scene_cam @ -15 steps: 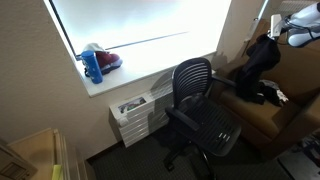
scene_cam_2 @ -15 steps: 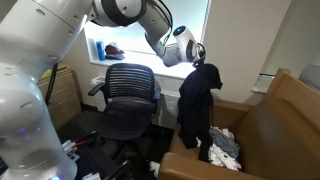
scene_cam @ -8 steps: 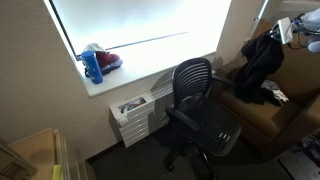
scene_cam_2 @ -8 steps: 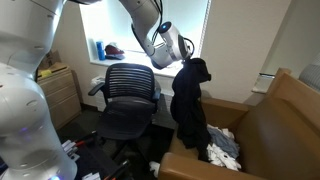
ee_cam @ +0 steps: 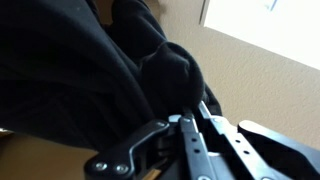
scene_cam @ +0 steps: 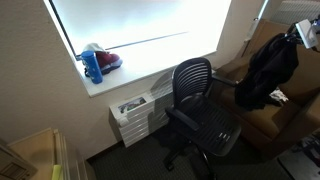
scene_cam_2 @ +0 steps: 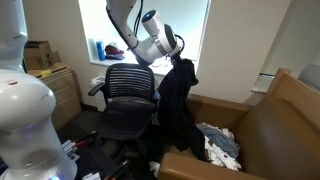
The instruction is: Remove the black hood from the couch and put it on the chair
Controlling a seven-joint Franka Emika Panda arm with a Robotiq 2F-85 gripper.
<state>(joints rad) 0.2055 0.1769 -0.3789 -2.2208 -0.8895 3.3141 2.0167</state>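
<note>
Hanging vert., black hood (scene_cam_2: 178, 110) — gripper (ee_cam: 190, 108) clamped on its top end — beside chair (scene_cam_2: 128, 85).

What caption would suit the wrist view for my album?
Gripper shut on the black hood, beige wall behind.

Black hood (scene_cam_2: 178, 105) hangs limp at full length in mid-air between the brown couch (scene_cam_2: 272, 125) and the black mesh chair (scene_cam_2: 128, 98).

You have one black hood (scene_cam: 268, 70) (scene_cam_2: 178, 100), one black mesh office chair (scene_cam: 200, 115) (scene_cam_2: 128, 85) and one brown couch (scene_cam: 270, 128) (scene_cam_2: 275, 115), all in both exterior views. An exterior view adds one blue bottle (scene_cam: 92, 66), one red object (scene_cam: 109, 60), one white boxy unit (scene_cam: 135, 115) and one window (scene_cam: 140, 25).
</note>
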